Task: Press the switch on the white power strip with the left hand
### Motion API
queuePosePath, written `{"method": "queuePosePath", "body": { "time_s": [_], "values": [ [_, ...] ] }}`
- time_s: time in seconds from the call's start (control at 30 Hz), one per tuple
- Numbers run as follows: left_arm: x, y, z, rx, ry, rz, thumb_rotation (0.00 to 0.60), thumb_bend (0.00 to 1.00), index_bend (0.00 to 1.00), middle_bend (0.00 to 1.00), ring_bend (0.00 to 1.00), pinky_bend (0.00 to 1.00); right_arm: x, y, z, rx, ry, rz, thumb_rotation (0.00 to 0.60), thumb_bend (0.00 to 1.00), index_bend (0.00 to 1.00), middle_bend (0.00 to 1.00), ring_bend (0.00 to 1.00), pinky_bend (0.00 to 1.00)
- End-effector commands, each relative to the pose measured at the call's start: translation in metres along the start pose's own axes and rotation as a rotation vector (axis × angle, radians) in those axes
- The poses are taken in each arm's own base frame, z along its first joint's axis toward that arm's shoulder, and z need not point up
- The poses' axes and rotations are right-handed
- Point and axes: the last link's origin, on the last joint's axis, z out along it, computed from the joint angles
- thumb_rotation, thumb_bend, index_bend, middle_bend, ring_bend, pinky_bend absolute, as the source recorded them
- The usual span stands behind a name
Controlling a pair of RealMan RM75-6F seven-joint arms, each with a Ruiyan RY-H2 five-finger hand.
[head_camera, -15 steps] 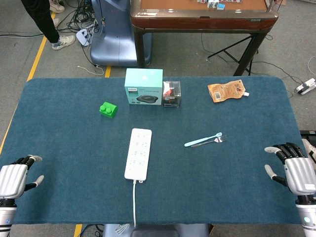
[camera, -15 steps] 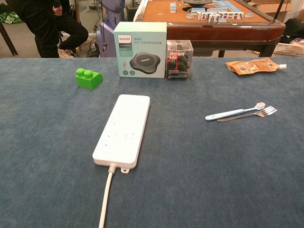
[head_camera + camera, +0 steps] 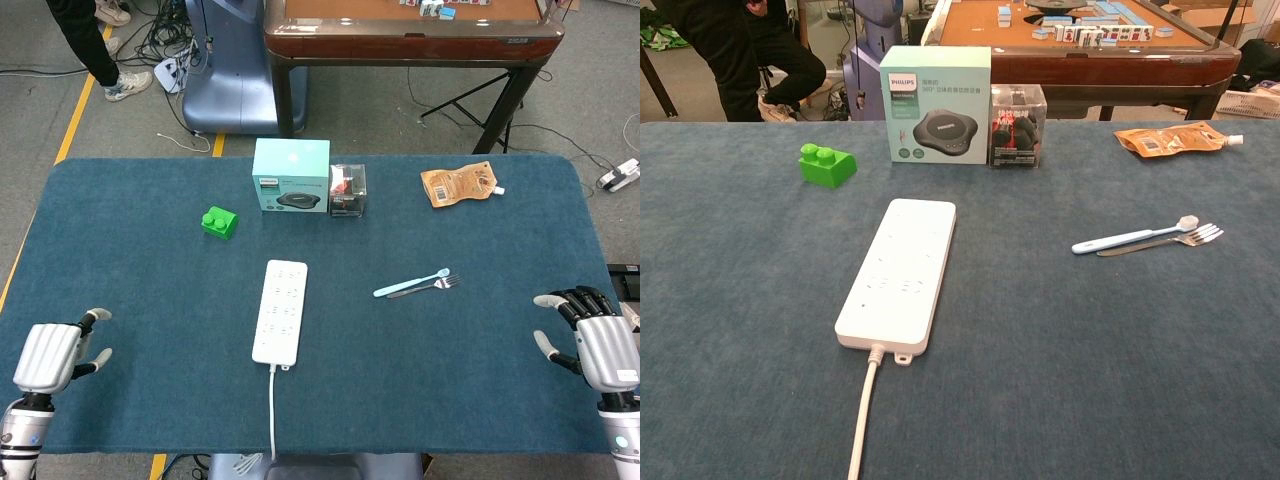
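The white power strip [image 3: 280, 310] lies lengthwise in the middle of the blue table [image 3: 150, 300], its cable running off the near edge. The chest view shows the power strip [image 3: 900, 272] too, and neither hand. My left hand [image 3: 55, 355] hovers at the near left corner, well left of the strip, fingers apart and holding nothing. At the near right edge my right hand [image 3: 590, 345] is open too, fingers spread. I cannot make out the switch on the strip.
A green brick [image 3: 219, 221] sits left of a teal box [image 3: 291, 175] and a clear box of dark items [image 3: 348, 189] at the back. A blue toothbrush and a fork [image 3: 415, 284] lie right of the strip. An orange pouch [image 3: 460, 184] is back right.
My left hand has moved forward and to the right, further over the table's near left corner. The right hand and the objects are as before.
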Motion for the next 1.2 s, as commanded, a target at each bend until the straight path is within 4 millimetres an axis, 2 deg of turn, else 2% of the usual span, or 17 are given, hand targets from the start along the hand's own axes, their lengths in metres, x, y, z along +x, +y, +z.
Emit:
{"method": "queuePosePath", "body": {
  "time_s": [0.03,0.3,0.43,0.57,0.9,1.2],
  "values": [
    [0.002,0.022,0.011,-0.094,-0.034,0.008,0.600,0.24,0.38,1.00,0.99,1.00,0.001,-0.001,0.001,-0.001,-0.010,-0.015,0.600,0.26,0.36,0.36,0.27,0.22],
    [0.004,0.075,0.040,-0.300,-0.096,-0.032,0.600,0.57,0.37,1.00,1.00,1.00,0.001,-0.004,0.004,-0.009,-0.011,-0.019,0.600,0.28,0.36,0.36,0.27,0.23],
    [0.002,0.101,0.051,-0.414,-0.128,0.008,0.600,0.61,0.36,1.00,1.00,1.00,0.003,-0.006,0.005,-0.007,-0.010,-0.022,0.600,0.28,0.36,0.36,0.27,0.24],
    [0.000,0.121,0.057,-0.498,-0.171,0.053,0.600,0.71,0.36,1.00,1.00,1.00,0.003,-0.005,0.005,-0.014,-0.014,-0.023,0.600,0.28,0.36,0.36,0.27,0.24],
    [-0.016,0.155,0.064,-0.602,-0.239,0.079,0.600,0.78,0.37,1.00,1.00,1.00,0.001,-0.001,0.004,-0.028,-0.018,-0.021,0.600,0.29,0.36,0.36,0.27,0.24],
    [-0.033,0.171,0.070,-0.647,-0.288,0.137,0.600,0.78,0.36,1.00,1.00,1.00,0.000,-0.002,0.008,-0.019,-0.019,-0.017,0.600,0.29,0.36,0.36,0.27,0.24]
  ]
}}
